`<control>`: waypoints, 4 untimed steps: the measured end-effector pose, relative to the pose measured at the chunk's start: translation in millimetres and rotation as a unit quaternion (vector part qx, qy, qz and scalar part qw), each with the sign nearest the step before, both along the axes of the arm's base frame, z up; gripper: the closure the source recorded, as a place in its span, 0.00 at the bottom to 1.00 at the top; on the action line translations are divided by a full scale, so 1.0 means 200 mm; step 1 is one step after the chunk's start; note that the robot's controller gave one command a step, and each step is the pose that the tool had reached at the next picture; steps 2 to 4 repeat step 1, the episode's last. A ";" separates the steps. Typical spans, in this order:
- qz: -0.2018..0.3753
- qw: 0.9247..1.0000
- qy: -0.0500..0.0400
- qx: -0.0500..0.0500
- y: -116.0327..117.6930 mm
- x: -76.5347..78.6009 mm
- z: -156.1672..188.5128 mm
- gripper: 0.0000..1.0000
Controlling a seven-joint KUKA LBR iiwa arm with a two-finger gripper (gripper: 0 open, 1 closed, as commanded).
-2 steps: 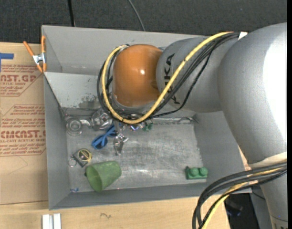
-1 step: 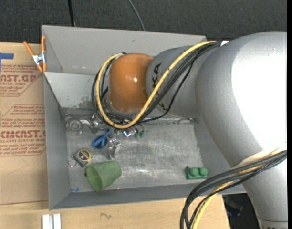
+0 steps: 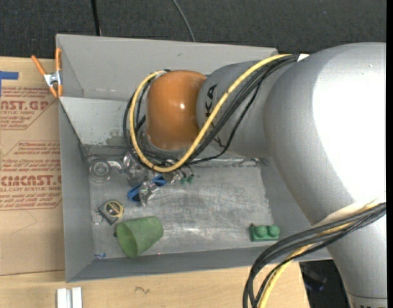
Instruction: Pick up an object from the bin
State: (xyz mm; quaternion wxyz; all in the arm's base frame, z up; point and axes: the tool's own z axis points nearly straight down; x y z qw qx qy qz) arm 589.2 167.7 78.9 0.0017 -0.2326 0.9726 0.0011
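My gripper (image 3: 137, 167) reaches down into the back left of the bin, mostly hidden under the arm's orange cover. Right below it lies a small blue thing (image 3: 145, 190) with a pale metal part; whether the gripper touches it I cannot tell. A clear round ring (image 3: 101, 169) lies just left of the gripper near the left wall. In front of it sits a small round brass-and-metal piece (image 3: 111, 210). A tiny dark green bit (image 3: 187, 178) lies to the gripper's right.
A green cup (image 3: 139, 235) lies on its side near the bin's front left corner. A green toy brick (image 3: 264, 232) rests at the front right. The big grey arm covers the bin's right and back parts.
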 end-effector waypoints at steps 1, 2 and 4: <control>0.039 0.999 -0.004 0.000 -0.01 -0.05 0.78 1.00; 0.039 0.999 -0.004 0.000 -0.01 -0.05 0.78 1.00; 0.039 0.999 -0.004 0.000 -0.01 -0.05 0.78 1.00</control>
